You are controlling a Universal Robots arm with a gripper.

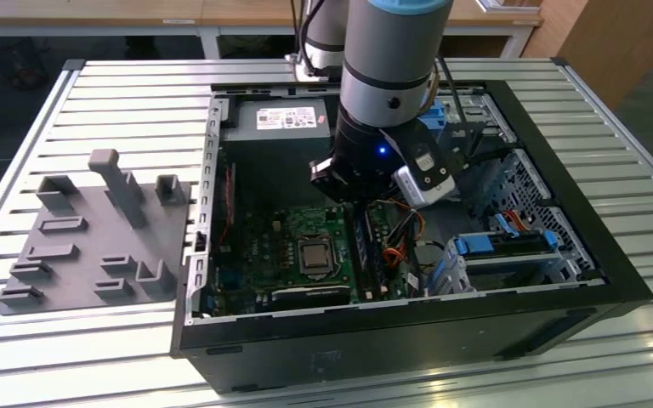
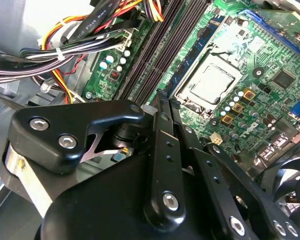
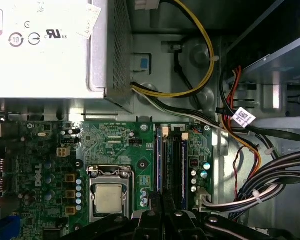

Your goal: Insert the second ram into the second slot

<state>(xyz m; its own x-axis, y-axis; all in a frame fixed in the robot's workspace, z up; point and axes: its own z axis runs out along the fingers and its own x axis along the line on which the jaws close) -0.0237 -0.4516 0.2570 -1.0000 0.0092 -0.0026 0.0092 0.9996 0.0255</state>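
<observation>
We see the gripper (image 2: 166, 99), jaws pinched narrow, over the memory slots (image 1: 363, 251) at three o'clock of the processor (image 1: 313, 255); we cannot tell whether the second ram is seated.

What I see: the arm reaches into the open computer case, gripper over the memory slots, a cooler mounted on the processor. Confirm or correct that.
No cooler is mounted: the first wrist view shows the processor bare, its metal lid exposed. The rest stands: the arm reaches into the open computer case, gripper over the memory slots.
</observation>
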